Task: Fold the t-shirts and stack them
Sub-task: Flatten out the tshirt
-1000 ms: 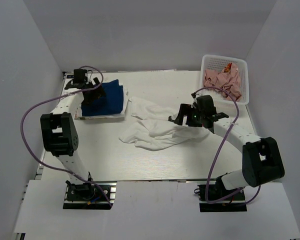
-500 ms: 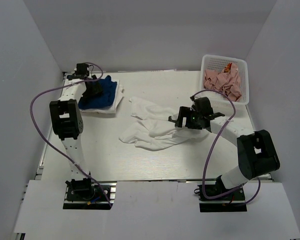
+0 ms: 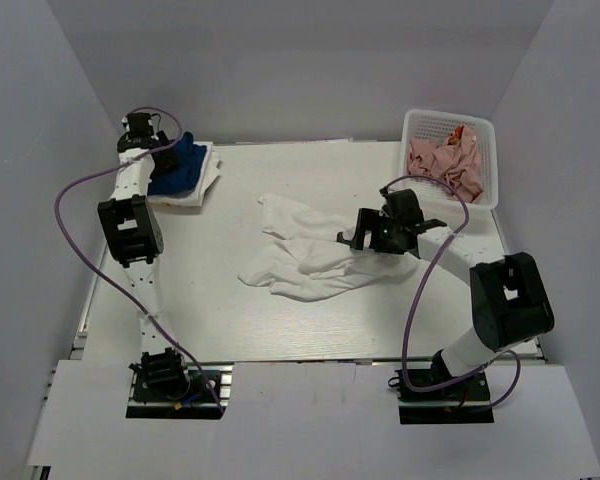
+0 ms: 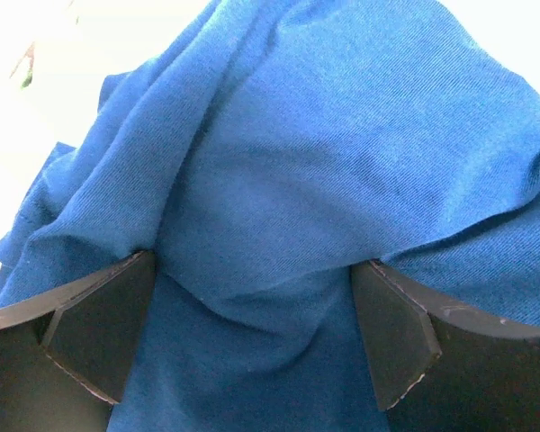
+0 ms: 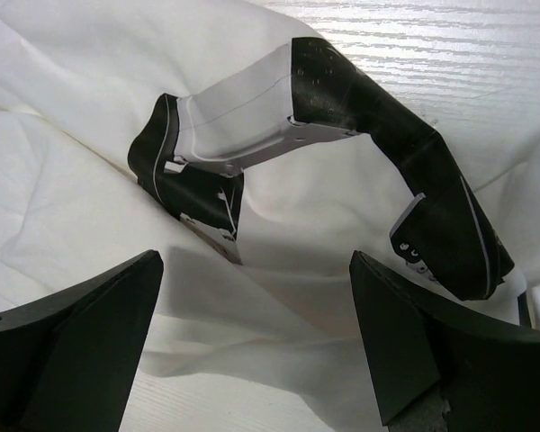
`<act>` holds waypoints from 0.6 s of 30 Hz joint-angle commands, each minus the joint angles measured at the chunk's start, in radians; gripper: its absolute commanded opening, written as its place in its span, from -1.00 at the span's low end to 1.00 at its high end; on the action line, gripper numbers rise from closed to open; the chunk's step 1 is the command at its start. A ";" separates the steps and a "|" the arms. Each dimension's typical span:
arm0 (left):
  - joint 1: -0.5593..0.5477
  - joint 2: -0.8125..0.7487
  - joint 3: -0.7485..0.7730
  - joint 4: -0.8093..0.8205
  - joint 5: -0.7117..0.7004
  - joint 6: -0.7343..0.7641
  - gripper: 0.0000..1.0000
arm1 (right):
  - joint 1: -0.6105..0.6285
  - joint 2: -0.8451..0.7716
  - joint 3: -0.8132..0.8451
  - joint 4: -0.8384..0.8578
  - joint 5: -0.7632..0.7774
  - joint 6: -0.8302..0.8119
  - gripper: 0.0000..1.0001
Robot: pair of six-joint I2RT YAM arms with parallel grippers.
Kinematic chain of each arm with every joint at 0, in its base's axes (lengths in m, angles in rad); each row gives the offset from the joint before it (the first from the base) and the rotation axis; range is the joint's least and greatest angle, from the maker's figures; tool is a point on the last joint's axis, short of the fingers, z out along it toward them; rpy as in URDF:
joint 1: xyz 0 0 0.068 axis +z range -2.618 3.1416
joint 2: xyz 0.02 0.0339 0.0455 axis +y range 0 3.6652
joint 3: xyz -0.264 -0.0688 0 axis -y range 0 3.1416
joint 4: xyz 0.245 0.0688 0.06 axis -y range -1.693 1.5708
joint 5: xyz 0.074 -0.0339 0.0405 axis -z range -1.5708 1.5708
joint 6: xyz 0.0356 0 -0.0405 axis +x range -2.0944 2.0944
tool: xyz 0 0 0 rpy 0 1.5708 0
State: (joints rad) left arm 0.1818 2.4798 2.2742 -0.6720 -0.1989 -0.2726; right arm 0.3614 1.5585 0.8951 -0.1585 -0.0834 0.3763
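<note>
A rumpled blue t-shirt (image 3: pixel 183 165) lies on a folded white one (image 3: pixel 208 176) in the table's back left corner. My left gripper (image 3: pixel 167 160) presses on it, jaws spread wide. In the left wrist view the blue cloth (image 4: pixel 324 135) fills the frame and bulges between the open fingers (image 4: pixel 99 333). A large white t-shirt (image 3: pixel 300 255) lies crumpled mid-table. My right gripper (image 3: pixel 358 238) hovers open at its right edge. In the right wrist view a white fold (image 5: pixel 72 135) sits between the spread fingers (image 5: pixel 391 342), ungripped.
A white mesh basket (image 3: pixel 412 120) with pink cloth (image 3: pixel 445 160) stands at the back right. The grey side walls close in on the left and right. A black and white arm-like shape (image 5: pixel 297 117) lies across the cloth beyond the right fingers.
My left gripper has swept toward the back left corner, and the blue shirt with the white one under it slid along. The right gripper has barely shifted.
</note>
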 commanded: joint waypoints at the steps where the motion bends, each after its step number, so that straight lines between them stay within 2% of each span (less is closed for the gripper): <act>1: 0.028 -0.008 0.073 -0.084 -0.025 0.026 1.00 | 0.002 -0.064 0.035 -0.006 0.007 -0.022 0.81; 4: 0.019 -0.085 0.067 -0.095 0.047 0.015 1.00 | 0.002 -0.103 0.021 -0.006 0.008 -0.028 0.81; 7: -0.004 -0.260 -0.068 -0.060 0.125 -0.007 1.00 | 0.005 -0.153 0.001 -0.009 0.019 -0.028 0.81; 8: -0.004 -0.354 -0.111 -0.038 0.235 -0.007 1.00 | 0.007 -0.184 -0.004 -0.012 0.023 -0.024 0.81; 11: -0.022 -0.497 -0.388 0.058 0.505 -0.042 1.00 | 0.008 -0.234 -0.053 -0.016 0.031 -0.007 0.81; 12: -0.043 -0.587 -0.453 0.095 0.548 -0.051 1.00 | 0.007 -0.242 -0.073 -0.016 0.033 -0.001 0.81; 14: -0.073 -0.663 -0.607 0.181 0.598 -0.088 1.00 | 0.008 -0.268 -0.094 -0.024 0.031 0.006 0.81; 18: -0.186 -0.780 -0.780 0.258 0.584 -0.138 1.00 | 0.024 -0.340 -0.146 -0.004 0.021 0.003 0.81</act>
State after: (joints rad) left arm 0.0624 1.7496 1.5887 -0.5098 0.2901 -0.3611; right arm 0.3698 1.2716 0.7727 -0.1741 -0.0658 0.3748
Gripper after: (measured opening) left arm 0.995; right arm 0.902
